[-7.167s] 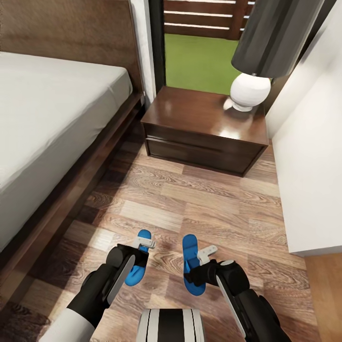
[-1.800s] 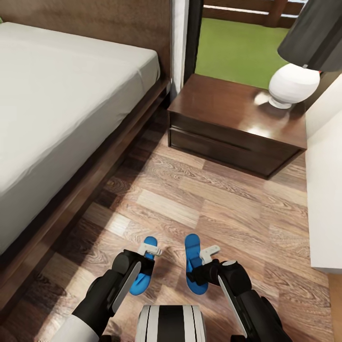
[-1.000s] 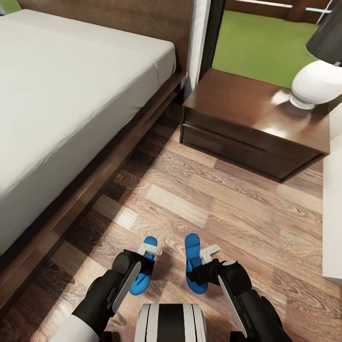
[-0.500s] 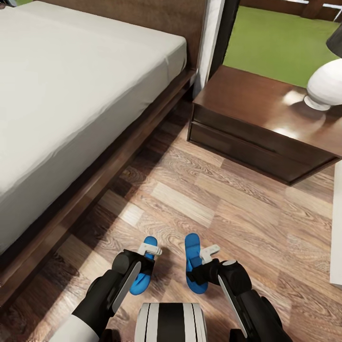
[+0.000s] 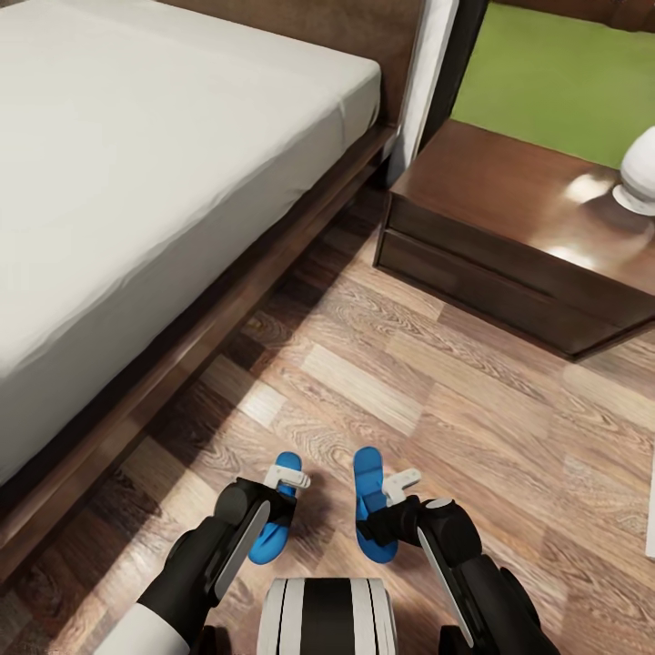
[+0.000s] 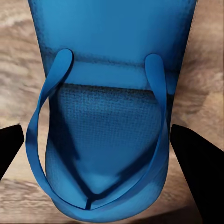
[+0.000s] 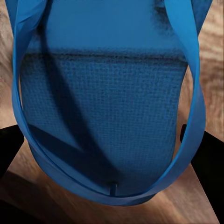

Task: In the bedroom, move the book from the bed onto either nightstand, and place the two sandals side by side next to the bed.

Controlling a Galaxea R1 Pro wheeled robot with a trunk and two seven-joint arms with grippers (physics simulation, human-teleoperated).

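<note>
Each gripper carries one of the two bright blue sandals low above the wood-plank floor. In the head view my left gripper point(image 5: 276, 498) is shut on the left sandal point(image 5: 287, 464), and my right gripper point(image 5: 386, 511) is shut on the right sandal point(image 5: 367, 478). The left wrist view has a sandal point(image 6: 112, 70) sitting between dark fingers point(image 6: 196, 158). Another sandal point(image 7: 102, 93) spans the fingers point(image 7: 205, 154) in the right wrist view. The bed point(image 5: 136, 164) lies to the left and ahead. The nightstand point(image 5: 509, 209) stands ahead on the right. The book is out of view.
A white lamp base point(image 5: 641, 173) rests on the nightstand's far right. A green lawn point(image 5: 564, 82) shows through the opening behind it. The bed's dark wooden frame point(image 5: 182, 364) runs along the floor on my left. Plank floor point(image 5: 437, 391) stretches between me and the nightstand.
The whole picture has slid right, so the camera has moved: bed and nightstand sit further right. Both sandals stay in the grippers at the same place relative to the arms.
</note>
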